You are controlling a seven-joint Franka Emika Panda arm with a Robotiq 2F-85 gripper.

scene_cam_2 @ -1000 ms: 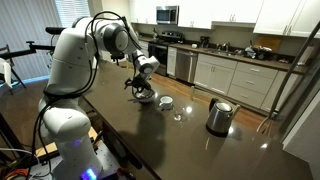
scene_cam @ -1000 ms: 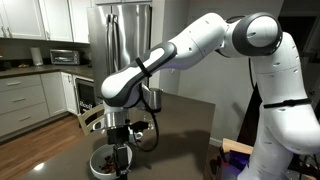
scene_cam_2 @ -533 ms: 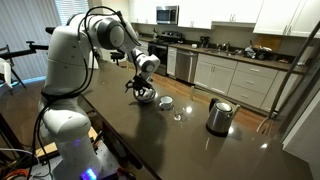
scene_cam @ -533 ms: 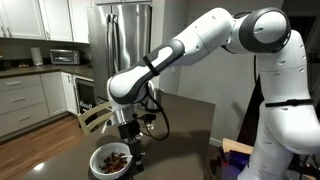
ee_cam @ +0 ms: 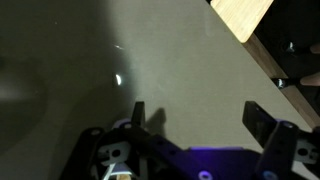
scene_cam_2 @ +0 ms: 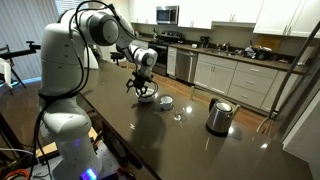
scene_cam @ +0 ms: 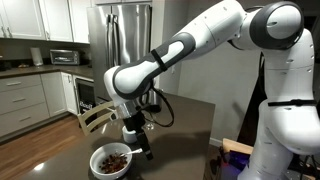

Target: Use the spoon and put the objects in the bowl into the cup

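Note:
The wide white bowl [scene_cam: 111, 161] holds a heap of small brown bits [scene_cam: 115, 158] near the dark table's end. In an exterior view the bowl [scene_cam_2: 146, 98] lies just under the hand, and the small white cup [scene_cam_2: 166, 102] stands close beside it. My gripper [scene_cam: 141, 146] hangs open a little above the table, beside the bowl's rim. In the wrist view the gripper [ee_cam: 198, 118] has its two dark fingers [ee_cam: 138, 114] wide apart, with only bare tabletop between them. The spoon's handle sticks out of the bowl in an exterior view.
A small clear glass [scene_cam_2: 178, 116] and a steel kettle [scene_cam_2: 219, 116] stand further along the table past the cup. A wooden chair [scene_cam: 90, 118] is at the table's end, and the pale corner [ee_cam: 243, 15] of my base's wooden board shows in the wrist view. Kitchen counters line the walls.
The arm has lifted and swung sideways off the bowl, so the bowl and its bits now show fully. The jaws stayed open.

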